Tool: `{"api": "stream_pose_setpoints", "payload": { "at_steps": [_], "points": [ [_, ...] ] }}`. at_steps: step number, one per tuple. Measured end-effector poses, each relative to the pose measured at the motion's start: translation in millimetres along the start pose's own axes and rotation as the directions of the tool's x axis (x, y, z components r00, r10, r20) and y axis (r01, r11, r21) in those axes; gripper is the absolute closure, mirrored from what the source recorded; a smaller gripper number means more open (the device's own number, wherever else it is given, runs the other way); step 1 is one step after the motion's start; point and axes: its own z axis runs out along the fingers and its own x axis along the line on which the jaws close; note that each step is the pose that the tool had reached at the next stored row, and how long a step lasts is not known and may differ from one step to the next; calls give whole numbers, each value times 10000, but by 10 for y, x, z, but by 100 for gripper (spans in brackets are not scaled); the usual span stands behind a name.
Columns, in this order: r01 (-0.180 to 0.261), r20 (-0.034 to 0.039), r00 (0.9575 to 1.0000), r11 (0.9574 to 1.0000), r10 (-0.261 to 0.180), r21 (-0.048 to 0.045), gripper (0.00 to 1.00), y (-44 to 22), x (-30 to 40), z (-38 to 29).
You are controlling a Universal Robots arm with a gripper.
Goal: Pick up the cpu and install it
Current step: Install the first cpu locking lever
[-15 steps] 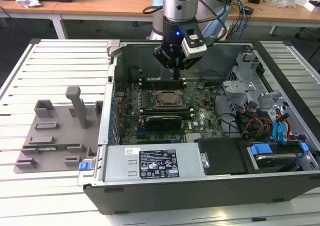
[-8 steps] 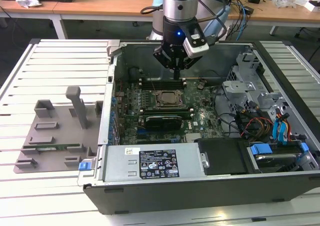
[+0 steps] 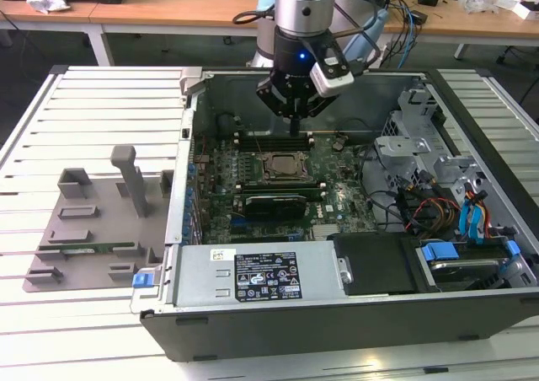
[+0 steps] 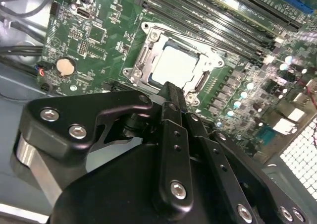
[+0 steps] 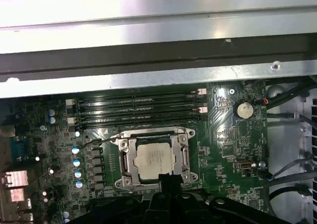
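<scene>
Already the cpu (image 5: pixel 154 160) is lying seated inside the motherboard socket (image 5: pixel 122 159), while the hand (image 4: pixel 171 92) is hovering just above it, fingers pressed together and holding nothing

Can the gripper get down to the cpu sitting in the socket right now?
Probably yes. The gripper hangs just above the motherboard, close to the socket where the cpu sits with its silver top exposed. Both wrist views show no cable or cover lying over it; only the metal frame surrounds it.
</scene>
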Motion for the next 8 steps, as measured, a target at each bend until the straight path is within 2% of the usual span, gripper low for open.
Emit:
{"api": "stream_pose_setpoints", "payload": {
  "at_steps": [2,3,5,8],
  "points": [
    [231,-301,9993,9997,-231,10,89,0,1,7],
    [382,-400,9985,9993,-381,13,89,0,1,6],
    [770,-374,9963,9970,-770,-6,89,1,1,8],
    [799,-373,9961,9968,-799,-6,89,0,2,8]
  ]
}}
